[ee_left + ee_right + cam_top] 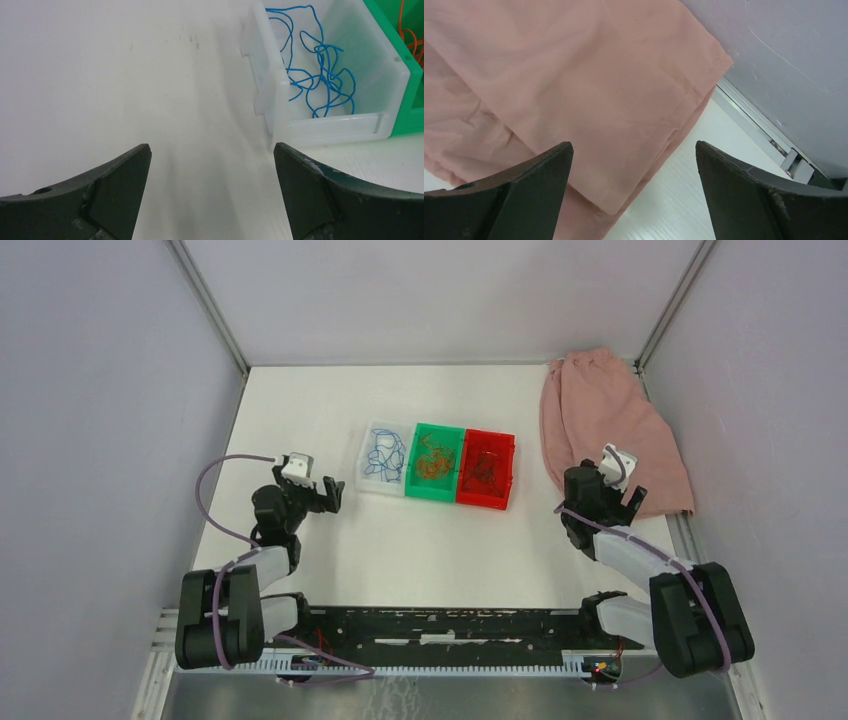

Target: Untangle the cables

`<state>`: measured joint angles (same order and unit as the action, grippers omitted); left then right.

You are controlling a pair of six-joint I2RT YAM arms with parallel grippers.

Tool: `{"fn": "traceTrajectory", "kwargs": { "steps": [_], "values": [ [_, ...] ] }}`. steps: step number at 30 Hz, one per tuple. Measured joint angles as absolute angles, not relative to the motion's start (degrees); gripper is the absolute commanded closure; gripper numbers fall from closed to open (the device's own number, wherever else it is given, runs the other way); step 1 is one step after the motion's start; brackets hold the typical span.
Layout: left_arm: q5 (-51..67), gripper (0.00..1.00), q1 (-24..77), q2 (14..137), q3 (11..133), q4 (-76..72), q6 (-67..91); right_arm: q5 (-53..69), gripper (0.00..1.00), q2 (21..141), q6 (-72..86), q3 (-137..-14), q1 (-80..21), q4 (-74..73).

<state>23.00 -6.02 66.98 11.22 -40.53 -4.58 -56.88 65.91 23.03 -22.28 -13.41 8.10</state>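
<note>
Nearest you, a black rail [450, 625] runs along the near edge of the bench [430, 560], with the two arm bases bolted at its ends.

Your left pincer [212, 150] hovers low over bare bench on the left. Its jaws are spread wide with nothing between them, and it faces the near left corner of the white bin [280, 100].

Your right pincer [634, 147] is over on the right, just as wide apart and holding nothing. It is poised above the near part of a pink cloth [574, 75], which lies folded along the right wall [770, 390].

Further out, at mid-bench between the arms, three bins sit side by side in a touching row. The white one is on the left, a green bin [436, 430] is in the middle and a red bin [484, 500] is on the right.

The cables [436, 458] lie in these bins, one colour to each. Loose, looping blue wire [320, 70] fills the white bin, orange wire [432, 468] the green and dark wire [485, 472] the red.

The cloth lies to the right of the red bin, near it but apart, and stretches away to the far right corner. Pale grey walls close in the bench on the left, right and far sides.
</note>
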Motion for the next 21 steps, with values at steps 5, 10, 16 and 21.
{"fn": "traceTrajectory", "kwargs": {
  "steps": [5,10,16,21],
  "values": [
    [21.4,0.01,-6.0,71.6,8.5,-51.7,-3.1,-55.7,0.01,71.6,19.4,-19.5,-10.8,21.5],
    [18.9,0.01,-6.0,76.4,8.4,-59.1,-2.3,-52.1,0.01,78.2,17.2,-19.3,-8.1,33.2],
    [16.3,0.01,-6.0,86.7,8.0,-70.3,0.3,-43.1,0.00,81.4,12.3,-19.6,-8.0,38.3],
    [15.0,0.01,-6.0,87.7,8.7,-70.4,0.8,-32.8,0.01,86.4,6.8,-18.8,-8.1,49.5]
  ]
}}
